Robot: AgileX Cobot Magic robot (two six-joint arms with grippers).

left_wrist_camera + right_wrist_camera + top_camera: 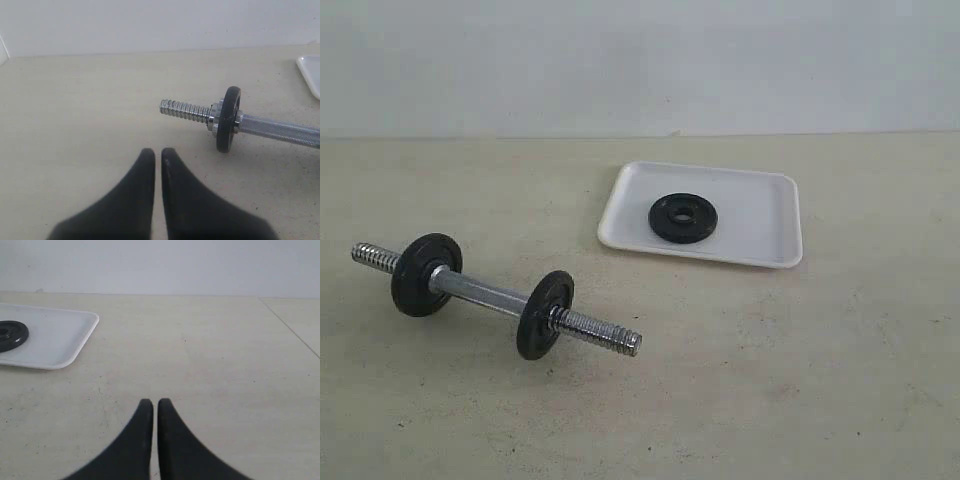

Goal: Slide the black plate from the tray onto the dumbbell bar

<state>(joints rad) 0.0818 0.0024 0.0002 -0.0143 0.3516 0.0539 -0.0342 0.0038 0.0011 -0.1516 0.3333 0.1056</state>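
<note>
A pale beige counter (pixel 800 380) with faint scuffs and dark specks fills the scene. Behind it stands a plain white wall (pixel 640 60), meeting the counter in a straight line. A thin seam (pixel 290 327) crosses the counter. Light is soft and even.

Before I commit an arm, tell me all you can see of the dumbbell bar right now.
The dumbbell bar is a short chrome rod lying flat on the beige table, left of the white tray and apart from it. Its middle is knurled and shiny; both ends are coarsely threaded and bare. Two black discs already sit on it, the left disc and the right disc, standing upright on edge against the table. The left wrist view shows a chrome collar or nut beside one disc. Neither gripper touches it.
</note>
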